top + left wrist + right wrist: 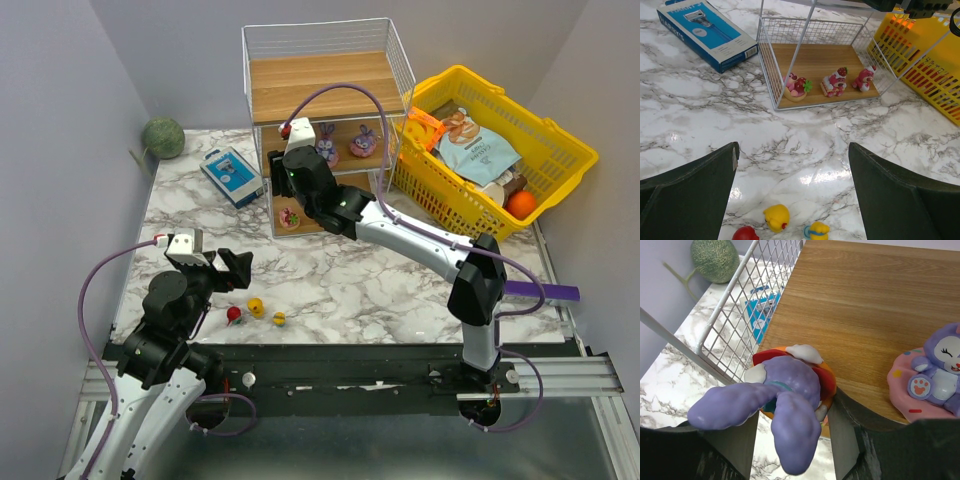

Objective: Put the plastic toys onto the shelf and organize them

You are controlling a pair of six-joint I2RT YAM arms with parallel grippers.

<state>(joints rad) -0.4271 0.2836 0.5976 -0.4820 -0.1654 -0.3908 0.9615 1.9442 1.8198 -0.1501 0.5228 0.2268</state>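
Right gripper [790, 432] clamped on bunny toy [792, 382], ears toward wrist; middle shelf board [855, 305] just ahead-below, second bunny [940, 365] to right.

Robot laboratory test cell: a marble-patterned tabletop [400, 295] walled by plain grey partitions [60, 120], with the left arm [170, 330] and right arm [420, 240] bolted to a metal rail [570, 372] at its near edge, and staged props including a wire shelf [320, 85] and yellow basket [455, 205].

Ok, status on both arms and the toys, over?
Left fingers open above three loose toys. Right fingers shut on bunny at middle board of shelf. Another bunny to its right, apart.
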